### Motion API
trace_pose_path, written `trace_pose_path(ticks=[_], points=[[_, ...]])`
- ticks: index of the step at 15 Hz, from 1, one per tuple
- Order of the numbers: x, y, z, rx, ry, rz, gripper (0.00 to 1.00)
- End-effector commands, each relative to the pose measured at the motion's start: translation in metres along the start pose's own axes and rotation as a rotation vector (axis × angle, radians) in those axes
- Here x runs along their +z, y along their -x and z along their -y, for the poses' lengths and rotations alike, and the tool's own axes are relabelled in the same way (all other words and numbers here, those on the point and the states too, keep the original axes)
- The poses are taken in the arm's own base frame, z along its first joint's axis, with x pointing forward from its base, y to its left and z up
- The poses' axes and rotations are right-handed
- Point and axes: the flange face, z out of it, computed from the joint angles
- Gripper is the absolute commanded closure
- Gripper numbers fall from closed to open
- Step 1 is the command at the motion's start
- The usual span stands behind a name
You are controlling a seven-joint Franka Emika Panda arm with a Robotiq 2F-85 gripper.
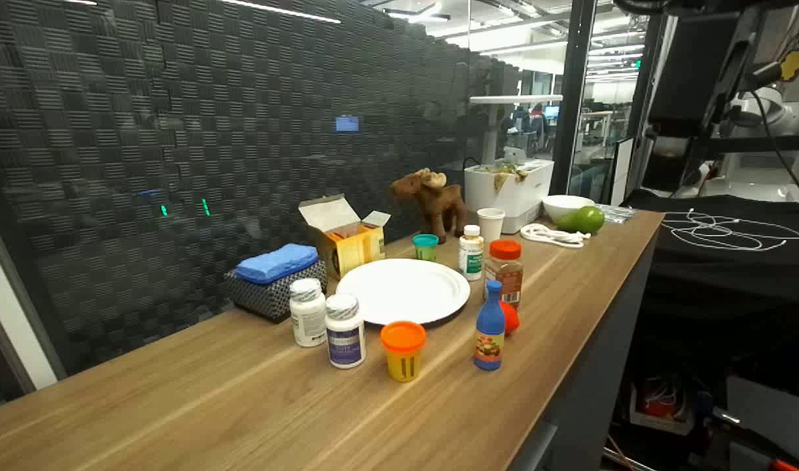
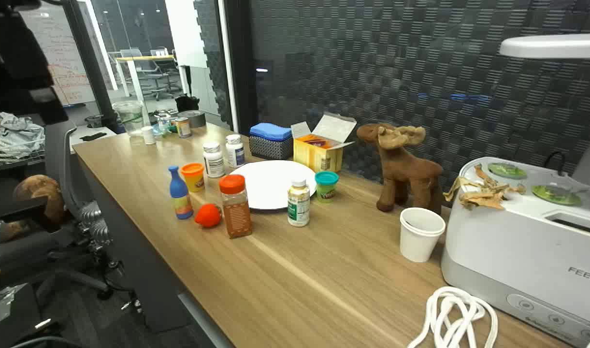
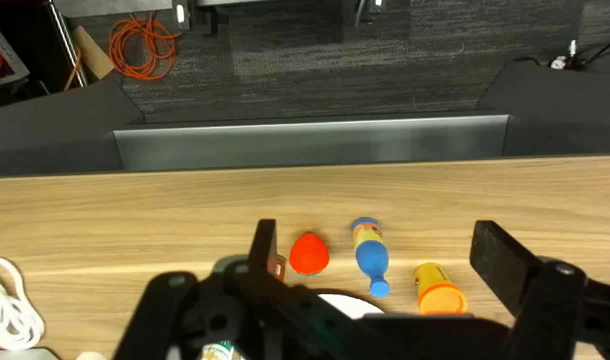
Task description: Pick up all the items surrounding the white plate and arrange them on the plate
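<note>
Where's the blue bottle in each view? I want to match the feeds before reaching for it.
In an exterior view: blue bottle, right of centre, lower half.
In an exterior view: blue bottle, left of centre, around mid-height.
Wrist view: blue bottle, right of centre, lower half.
Shared landmark: orange-lidded tub, near the blue bottle in every view.

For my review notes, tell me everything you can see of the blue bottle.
The blue bottle has a rounded body, slim neck and small blue top, and looks like smooth plastic. A yellow and orange label sits low on it, above a blue base; its print too small to make out. It stands upright on the wooden table, off the white plate, between a red piece and an orange-lidded tub, apart from both. Only the table touches it.
</note>
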Motion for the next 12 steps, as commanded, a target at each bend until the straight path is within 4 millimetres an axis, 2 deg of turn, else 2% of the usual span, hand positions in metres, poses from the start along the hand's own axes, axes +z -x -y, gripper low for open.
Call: trace_pose_path(ticks=[1,10,11,12], points=[[-0.002,-0.001,0.000,0.000,-0.001,-0.003,0.00],[-0.006,0.000,0.000,0.000,-0.002,-0.013,0.00],[-0.005,-0.006,0.001,-0.002,0.008,-0.018,0.00],[-0.002,-0.022,0.007,0.007,0.029,-0.011,0.00]])
